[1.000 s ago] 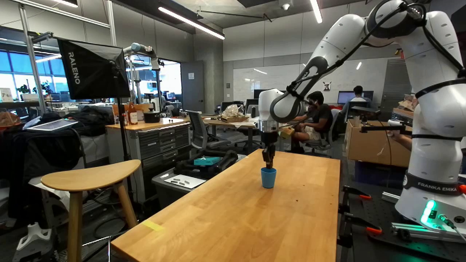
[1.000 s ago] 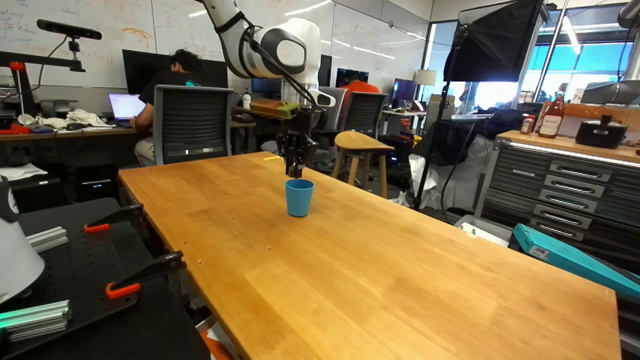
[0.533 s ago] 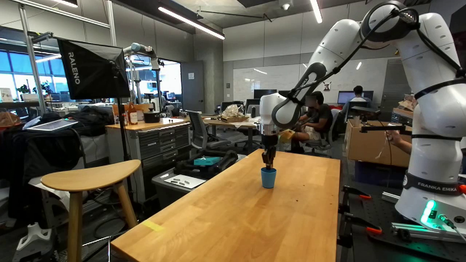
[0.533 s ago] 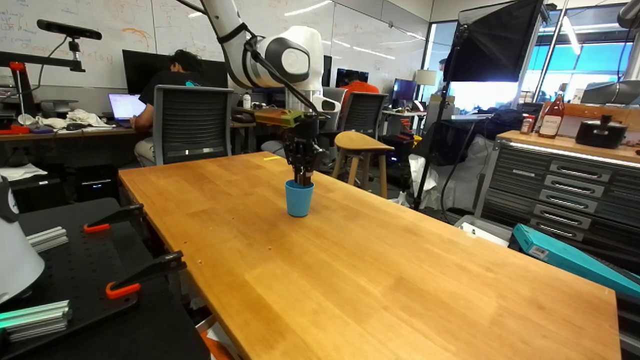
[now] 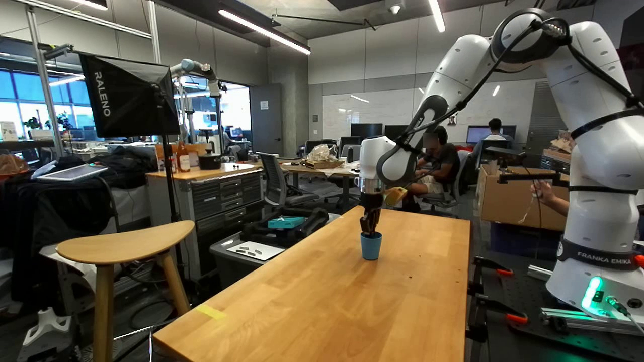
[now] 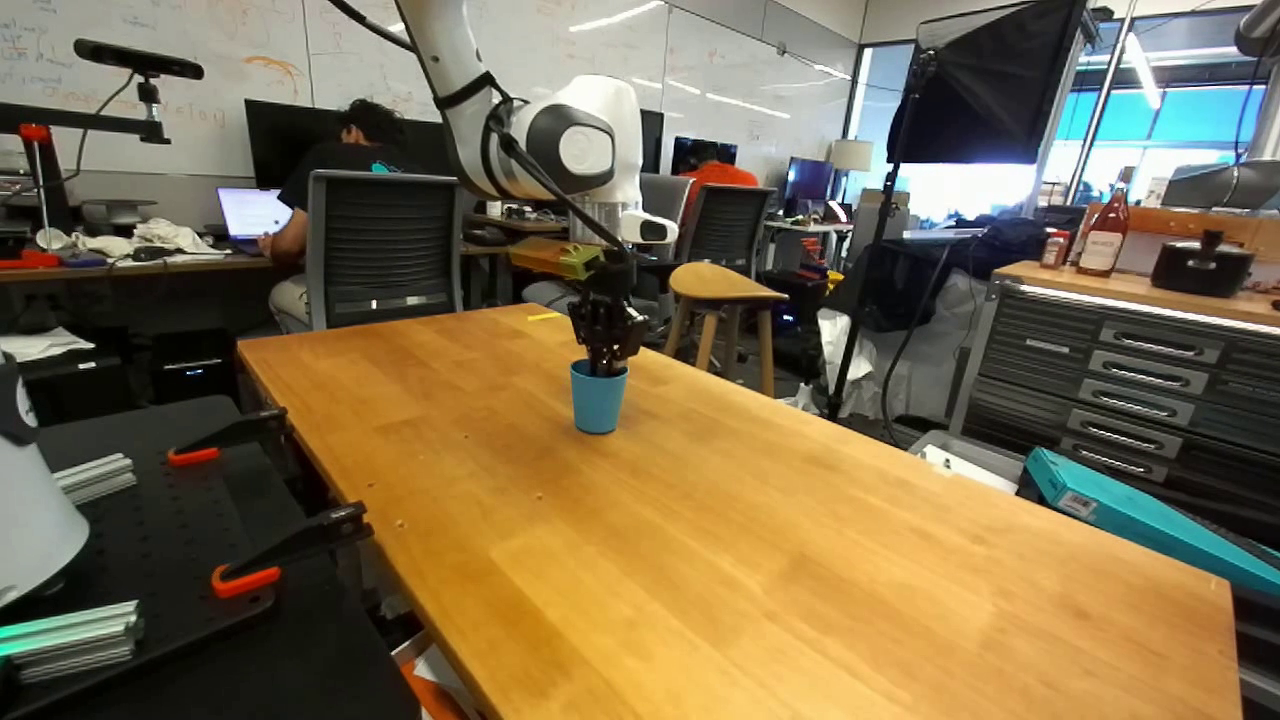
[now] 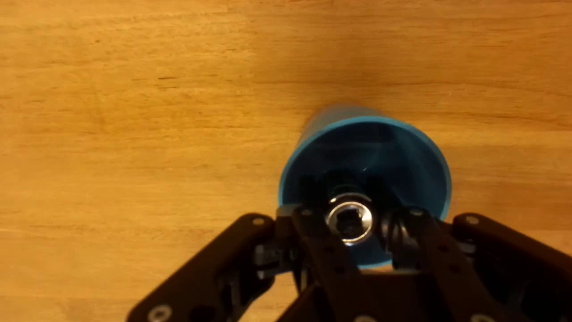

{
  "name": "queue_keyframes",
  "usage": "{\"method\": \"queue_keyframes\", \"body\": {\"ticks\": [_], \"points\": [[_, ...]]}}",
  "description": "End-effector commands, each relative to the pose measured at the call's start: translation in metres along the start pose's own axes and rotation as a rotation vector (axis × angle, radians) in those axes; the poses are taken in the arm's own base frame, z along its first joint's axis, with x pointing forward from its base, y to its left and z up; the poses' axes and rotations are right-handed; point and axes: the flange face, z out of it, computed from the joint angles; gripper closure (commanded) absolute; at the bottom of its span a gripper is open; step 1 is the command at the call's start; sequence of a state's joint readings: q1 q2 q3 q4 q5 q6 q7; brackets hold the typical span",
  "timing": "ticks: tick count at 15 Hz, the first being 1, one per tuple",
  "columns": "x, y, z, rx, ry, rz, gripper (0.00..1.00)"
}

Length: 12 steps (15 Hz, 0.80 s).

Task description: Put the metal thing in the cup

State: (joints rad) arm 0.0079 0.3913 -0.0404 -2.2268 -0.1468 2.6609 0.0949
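Blue cup (image 6: pixel 598 405): stands upright on the table (image 6: pixel 820 570), a little below the middle of the frame in both exterior views; its mouth lies right of centre in the wrist view. No sign of tipping.
Metal thing (image 7: pixel 350 221): right of and below centre in the wrist view, within the outline of the cup's mouth, seen nearly end-on as a bright ring with a dark hole. Not discernible in the exterior views. Lower end lost in shadow; whether it touches the cup's floor or wall cannot be told.
Gripper (image 6: pixel 606 368): points down over the cup in both exterior views, tips at the rim and apparently just inside it.
Fingers (image 7: pixel 333 264): enter from the bottom of the wrist view, drawn in on either side of the metal thing and judged clamped on it; the contact faces are too dark to verify.
Work done: lift and carry, judged from how things lie; the metal thing is lined up with the mouth and, by my reading, partly within the cup.
Work left: any further lowering, the release, and withdrawal clear of the rim. No release is evident.
Stage: late, with placing the step in hand.
Point to watch: the tips could catch the rim and upset the cup on leaving.
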Motion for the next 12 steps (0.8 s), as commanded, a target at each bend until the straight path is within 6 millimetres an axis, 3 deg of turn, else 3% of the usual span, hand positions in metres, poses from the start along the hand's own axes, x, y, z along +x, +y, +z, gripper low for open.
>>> {"method": "queue_keyframes", "body": {"ticks": [1,12], "points": [[0.001,0.002,0.008,0.007,0.010,0.014,0.91],[-0.007,-0.001,0.023,0.022,-0.018,0.030,0.90]]}}
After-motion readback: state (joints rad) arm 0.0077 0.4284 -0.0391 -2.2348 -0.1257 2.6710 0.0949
